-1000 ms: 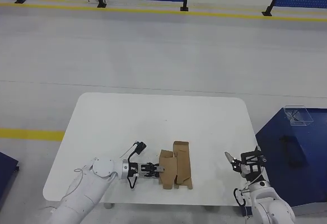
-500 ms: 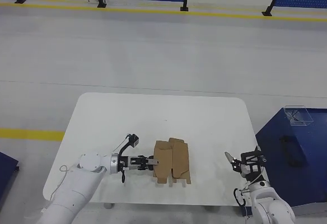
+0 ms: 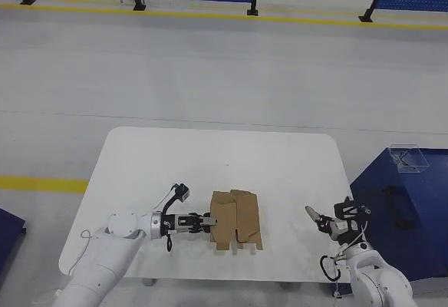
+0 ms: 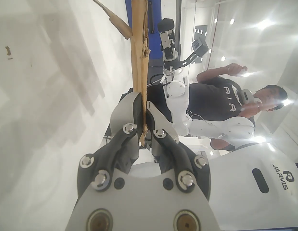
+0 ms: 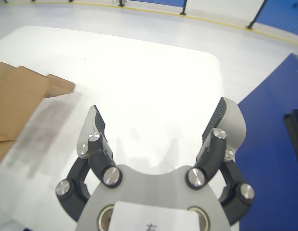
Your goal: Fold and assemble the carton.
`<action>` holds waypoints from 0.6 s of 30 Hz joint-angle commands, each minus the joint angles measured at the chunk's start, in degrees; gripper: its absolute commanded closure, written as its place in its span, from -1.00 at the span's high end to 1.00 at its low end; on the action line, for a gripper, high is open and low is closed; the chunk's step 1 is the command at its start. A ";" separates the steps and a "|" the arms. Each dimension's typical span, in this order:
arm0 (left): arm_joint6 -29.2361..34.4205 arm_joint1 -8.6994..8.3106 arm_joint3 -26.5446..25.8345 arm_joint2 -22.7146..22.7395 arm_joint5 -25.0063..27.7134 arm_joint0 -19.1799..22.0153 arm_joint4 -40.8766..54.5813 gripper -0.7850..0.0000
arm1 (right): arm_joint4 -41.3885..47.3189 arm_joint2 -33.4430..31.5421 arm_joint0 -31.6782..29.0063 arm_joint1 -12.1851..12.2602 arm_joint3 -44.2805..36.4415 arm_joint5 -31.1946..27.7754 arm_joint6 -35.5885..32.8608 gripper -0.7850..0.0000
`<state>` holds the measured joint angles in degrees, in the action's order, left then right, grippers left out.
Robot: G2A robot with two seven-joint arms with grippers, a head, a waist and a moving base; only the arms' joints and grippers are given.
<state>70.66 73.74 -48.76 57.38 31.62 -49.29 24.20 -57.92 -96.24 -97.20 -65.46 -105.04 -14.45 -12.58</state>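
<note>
A flattened brown carton [image 3: 235, 220] is held well above the white table [image 3: 285, 165] near its front edge, lying almost flat. My left gripper [image 3: 209, 222] is shut on the carton's left edge; in the left wrist view the cardboard [image 4: 138, 49] runs edge-on from between the fingers [image 4: 126, 115], one flap [image 4: 100, 5] bent away. My right gripper [image 3: 325, 221] hovers open over the table's right front corner, well apart from the carton [image 5: 21, 97], its fingers [image 5: 97, 123] spread with nothing between them.
A blue cabinet [image 3: 408, 222] stands just right of the table, close to my right arm. The table's back half is bare. A yellow floor line [image 3: 32, 184] runs to the left. A person stands behind my body in the left wrist view.
My left gripper pulled the carton leftward and lifted it a little, now holding it up and nearly level. The right gripper shifted slightly and tilted.
</note>
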 commanded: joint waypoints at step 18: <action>-1.07 -1.08 -11.48 -2.15 3.08 -8.14 7.25 -1.00 | 83.27 19.62 30.39 0.50 35.04 -9.01 -68.25 -0.49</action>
<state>69.76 72.59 -60.56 55.68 34.54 -57.48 31.48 25.05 -77.44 -67.04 -64.91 -70.51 -22.75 -81.50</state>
